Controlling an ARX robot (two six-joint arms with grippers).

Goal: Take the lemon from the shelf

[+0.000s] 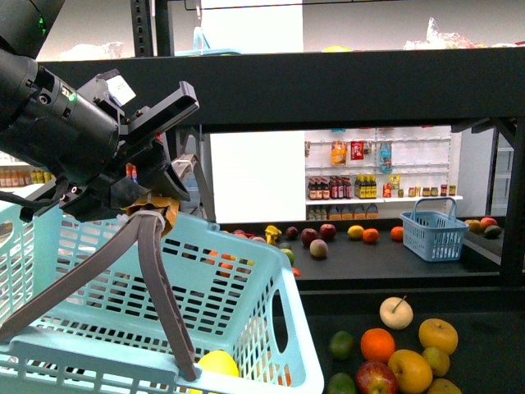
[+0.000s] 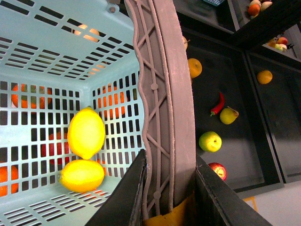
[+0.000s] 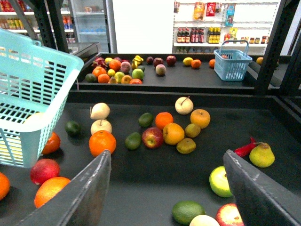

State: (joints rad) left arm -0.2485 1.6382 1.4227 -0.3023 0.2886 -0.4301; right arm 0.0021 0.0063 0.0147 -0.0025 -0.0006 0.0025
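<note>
The left gripper (image 2: 169, 188) is clamped on the ribbed grey-brown plastic handle (image 2: 162, 94) of the perforated light-blue plastic basket (image 2: 42, 28). Two smooth, oval yellow lemons (image 2: 86, 133) lie touching inside the basket. The right gripper (image 3: 167, 157) is spread open above the flat black metal shelf tray (image 3: 141, 179) beside the basket.

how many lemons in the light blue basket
2. Both lie on the floor of the basket, the first lemon right beside the second lemon. The handle may hide more.

The lemon (image 2: 86, 133) is smooth and glossy, the basket (image 2: 113, 47) plastic, the shelf (image 1: 369, 82) matt.
</note>
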